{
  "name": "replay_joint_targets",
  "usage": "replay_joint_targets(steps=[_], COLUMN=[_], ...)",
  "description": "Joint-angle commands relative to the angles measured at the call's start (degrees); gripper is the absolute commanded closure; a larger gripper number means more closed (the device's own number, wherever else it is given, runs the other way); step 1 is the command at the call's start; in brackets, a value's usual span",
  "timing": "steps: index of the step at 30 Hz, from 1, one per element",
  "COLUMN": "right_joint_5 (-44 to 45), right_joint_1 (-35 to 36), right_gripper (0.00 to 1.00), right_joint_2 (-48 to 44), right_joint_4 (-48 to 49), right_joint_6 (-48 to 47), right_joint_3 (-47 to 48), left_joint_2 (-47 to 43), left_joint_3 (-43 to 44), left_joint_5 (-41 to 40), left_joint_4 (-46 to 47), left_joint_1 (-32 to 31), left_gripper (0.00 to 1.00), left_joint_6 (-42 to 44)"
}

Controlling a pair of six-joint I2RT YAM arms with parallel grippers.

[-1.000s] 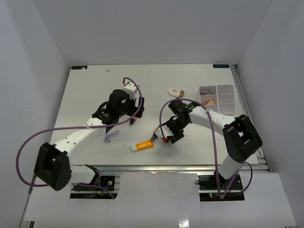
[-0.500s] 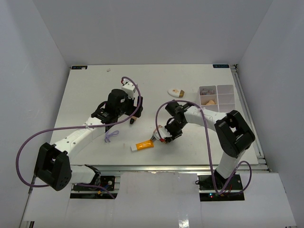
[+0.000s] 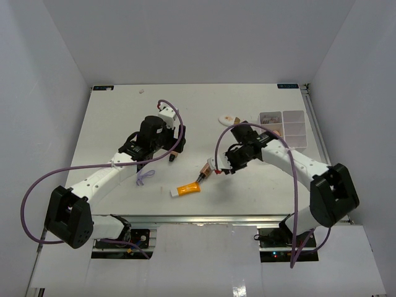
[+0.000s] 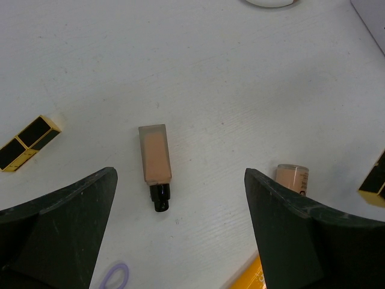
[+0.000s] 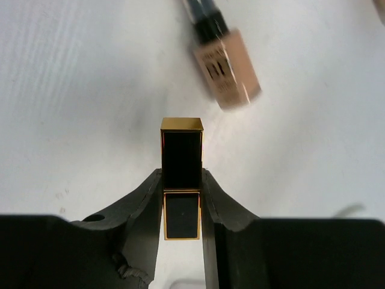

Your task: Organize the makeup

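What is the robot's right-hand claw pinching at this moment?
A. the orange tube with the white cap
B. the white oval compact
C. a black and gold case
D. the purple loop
C: the right wrist view shows the black-gold case clamped between the right gripper fingers, while the orange tube lies loose on the table.

The black-gold case (image 5: 181, 158) looks glossy, the right end effector (image 5: 181, 176) matt black plastic.

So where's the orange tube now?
Top view: the orange tube lies front-centre on the table, between the purple loop and the right pincer.
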Motion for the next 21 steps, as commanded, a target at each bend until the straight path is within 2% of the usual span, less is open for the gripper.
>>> replay_joint_targets(steps=[1,5,11,21], right_joint_5=[1.9,2.9,5.1,5.4], right_joint_1=[-8.5,-18.2,-27.0,-32.9], right_gripper=[0.84,0.84,0.83,0.81], right_joint_2=[-8.5,-12.9,-12.4,-8.3], right_joint_4=[2.1,3.8,7.6,11.2], right_joint_6=[3.7,2.9,2.0,0.1], right_joint_3=[-3.2,-4.8,-4.5,-3.2], left_joint_2=[-1.4,-1.4,-0.6,-0.1], left_joint_3=[1.2,1.3,1.2,0.9], left_joint_5=[1.4,1.8,2.4,2.3], left_joint_4=[0.3,0.3,0.4,0.5], left_joint_1=[0.3,0.3,0.3,0.3], left_gripper=[0.02,0.02,0.02,0.02], left_joint_6=[-0.3,-0.4,-0.5,0.0])
